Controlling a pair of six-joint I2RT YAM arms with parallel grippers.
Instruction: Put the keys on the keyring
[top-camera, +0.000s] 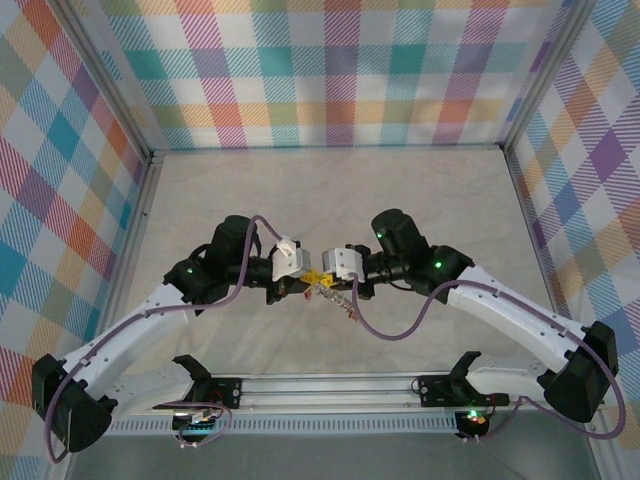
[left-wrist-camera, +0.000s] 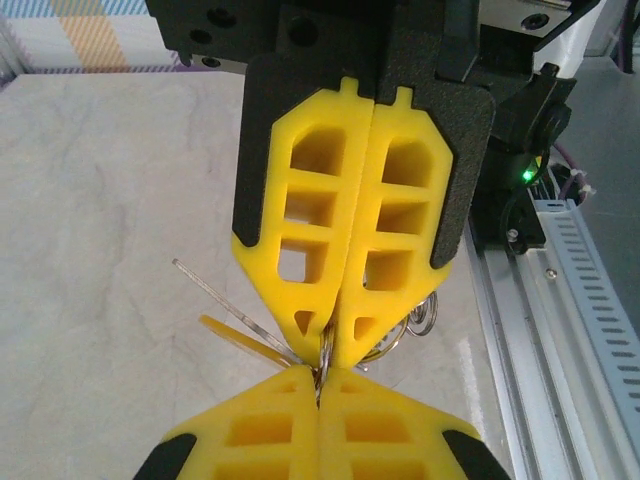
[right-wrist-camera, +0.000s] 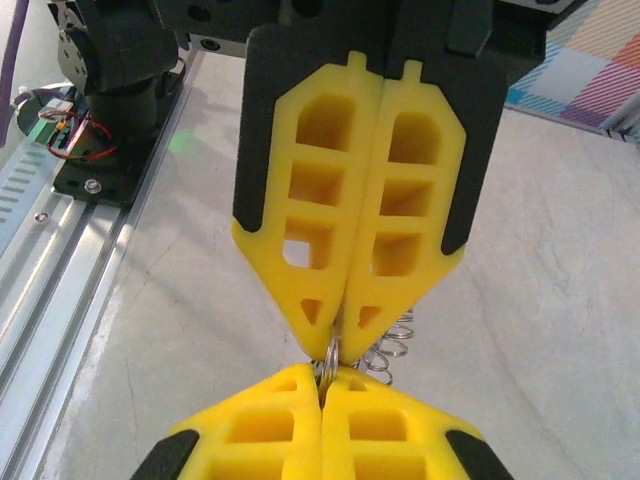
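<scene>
Marble table (top-camera: 330, 190); left claw (left-wrist-camera: 333, 350), right claw (right-wrist-camera: 336, 336) pinch keyring (right-wrist-camera: 329, 354)

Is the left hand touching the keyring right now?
Touching. In the left wrist view the left hand is shut on the keyring, its silver loop pinched between the yellow fingertips.

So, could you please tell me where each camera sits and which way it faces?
Top external: above and behind the bases, looking down at the table; both arms show, left gripper and right gripper meeting tip to tip.
Left wrist: on the left arm, looking along its own shut yellow fingers toward the right gripper.
Right wrist: mirrored from the right arm, facing the left gripper.
Shared: both wrist views show the keyring pinched between opposing tips.
</scene>
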